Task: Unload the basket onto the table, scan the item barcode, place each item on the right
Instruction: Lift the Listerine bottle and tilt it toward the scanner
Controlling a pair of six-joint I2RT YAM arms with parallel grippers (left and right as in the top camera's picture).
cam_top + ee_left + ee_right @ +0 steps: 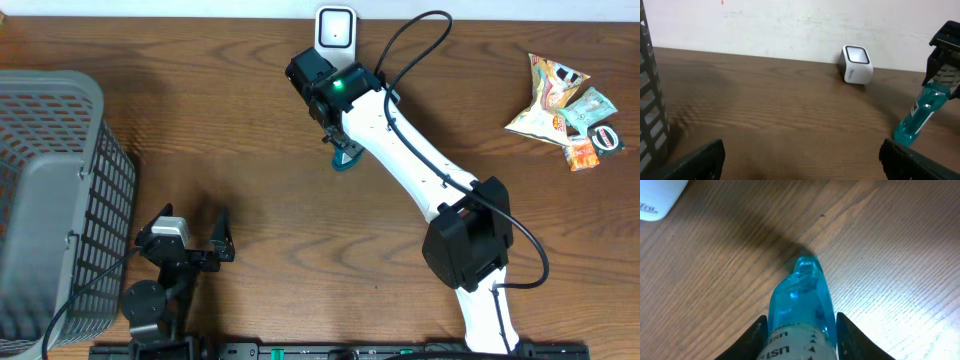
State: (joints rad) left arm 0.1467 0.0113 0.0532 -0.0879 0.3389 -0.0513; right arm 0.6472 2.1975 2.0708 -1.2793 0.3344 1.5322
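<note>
The clear blue bottle (920, 117) hangs tilted, gripped in the right tool (800, 326), whose fingers (757, 335) press its labelled body from both sides. Its lower end sits at the wooden counter (250, 130); contact cannot be told. The white barcode scanner (334, 28) stands near, against the back edge. The left tool (192, 232) rests wide and empty beside a grey basket (60, 100). Snack packets (565, 110) lie well apart.

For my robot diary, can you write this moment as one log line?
left fingers: open, near basket | right fingers: holding blue bottle tilted | scanner: close by
</note>
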